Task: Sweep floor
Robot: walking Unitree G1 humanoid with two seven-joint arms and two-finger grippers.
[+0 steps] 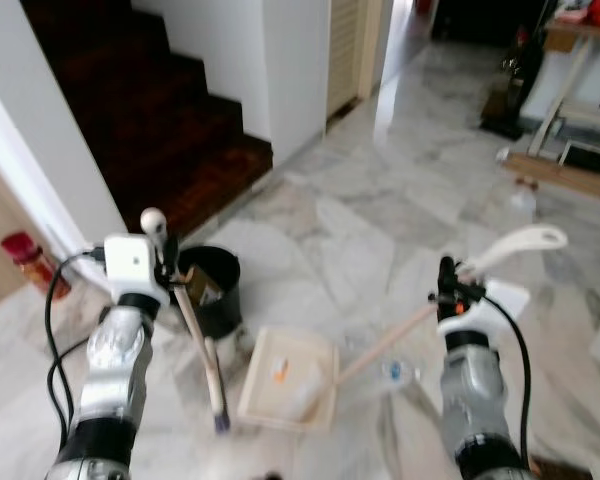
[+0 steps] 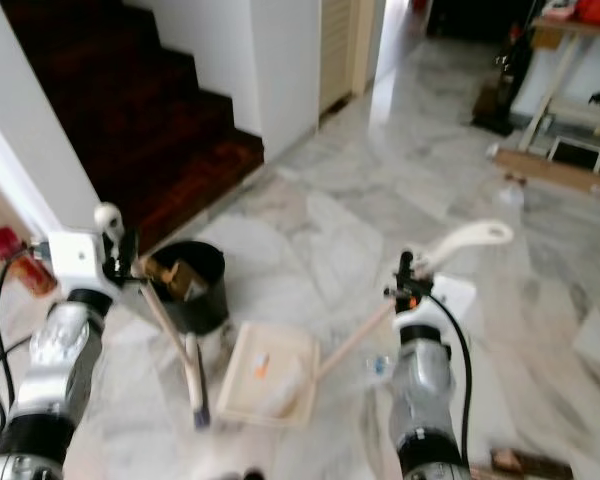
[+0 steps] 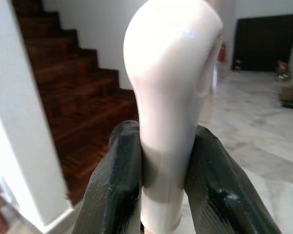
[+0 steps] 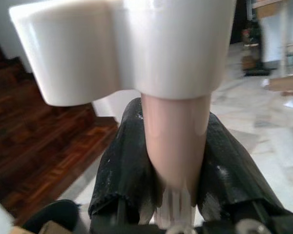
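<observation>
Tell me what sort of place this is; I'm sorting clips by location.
Most likely a hallway in a home: a dark wooden staircase rises beside a white wall, a polished marble floor runs toward a doorway, and a black bin stands near a dustpan.

Head stereo looks down – wrist cams hug handles
</observation>
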